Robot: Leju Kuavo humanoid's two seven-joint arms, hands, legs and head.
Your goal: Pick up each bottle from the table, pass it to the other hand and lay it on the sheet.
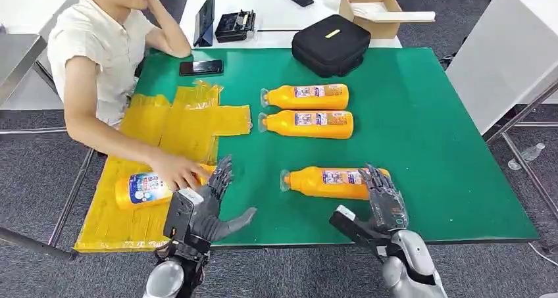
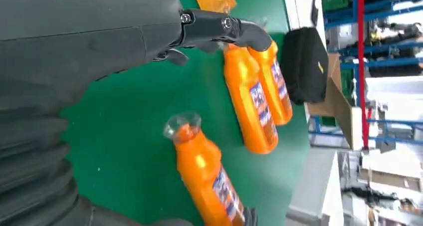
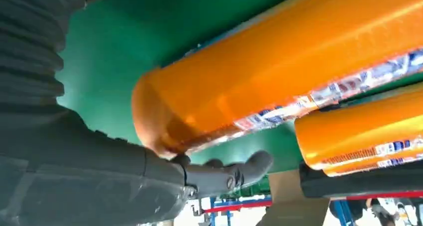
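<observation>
The right hand [image 1: 383, 194], fingers spread, rests at the base of the nearest orange plastic bottle [image 1: 329, 182] lying on the green bench [image 1: 434, 147], likely lining up its grasp; the left hand [image 1: 209, 202] waits spread and empty beside the yellow sheet [image 1: 191, 124].

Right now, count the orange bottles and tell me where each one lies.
4. Two bottles lie side by side mid-table, far bottle and near bottle. A third bottle lies by the right hand. A fourth bottle lies on the yellow sheet under a person's hand.
</observation>
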